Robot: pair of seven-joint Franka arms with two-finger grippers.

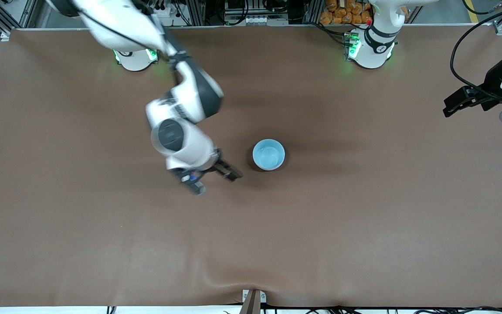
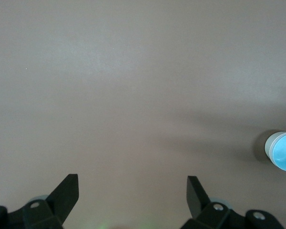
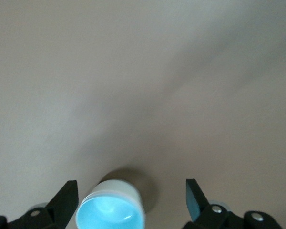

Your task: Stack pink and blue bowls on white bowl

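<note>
The right gripper (image 1: pixel 216 176) is held with its fingers spread wide, and nothing is pinched. The blue bowl (image 1: pixel 268 154) is seen on the brown tabletop (image 1: pixel 364 209), just beside that gripper; a pale bowl wall (image 3: pixel 115 189) shows under the blue. The left gripper (image 2: pixel 132 191) is kept spread too, well apart from the bowl, where its arm waits.

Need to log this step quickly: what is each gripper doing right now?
Left gripper: open, empty, waiting over the table's left-arm end.
Right gripper: open, holding nothing, over the table beside the blue bowl.
</note>
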